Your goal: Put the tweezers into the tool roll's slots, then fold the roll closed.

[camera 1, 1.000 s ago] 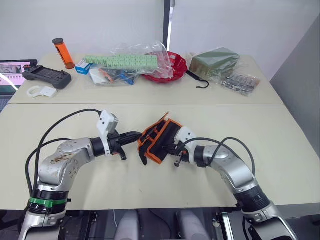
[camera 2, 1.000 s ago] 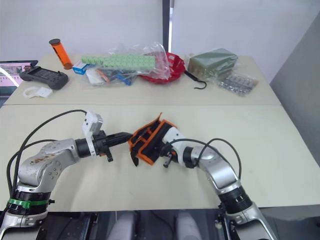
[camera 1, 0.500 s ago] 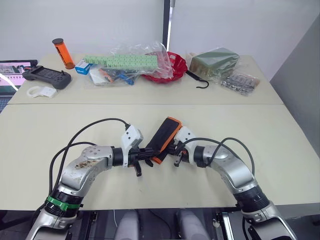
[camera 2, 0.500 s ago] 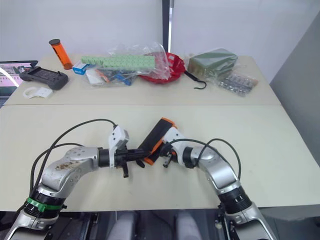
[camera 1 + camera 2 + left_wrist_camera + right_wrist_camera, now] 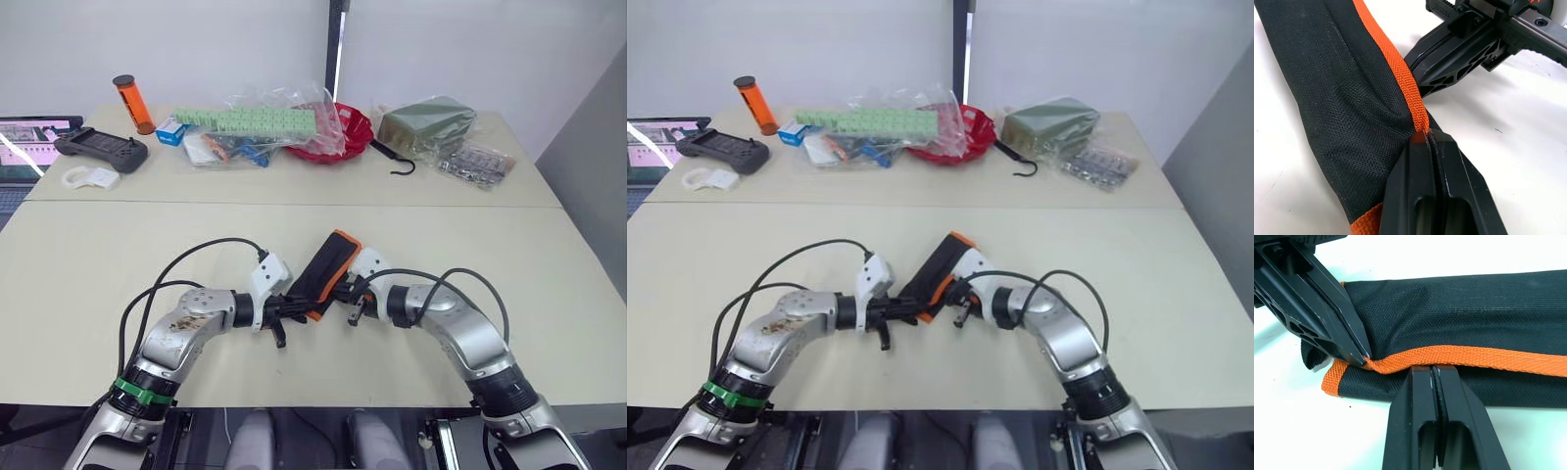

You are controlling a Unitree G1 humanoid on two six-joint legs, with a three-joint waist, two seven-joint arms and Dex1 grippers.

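Your left gripper [image 5: 1426, 139] clamped on the folded tool roll [image 5: 328, 271] at its orange edging [image 5: 1488, 356], your right gripper [image 5: 1433, 368] pinching the same edging, roll lying on the table between them.

The folded fabric tool roll [image 5: 329, 272] is black woven mesh with bright orange edging. Both grippers' fingers [image 5: 1432, 421] are plain matte black. The desk [image 5: 88, 255] is pale cream. At twelve o'clock lies a red tray [image 5: 353, 127], at ten o'clock an orange cylinder with a black cap [image 5: 131, 103].
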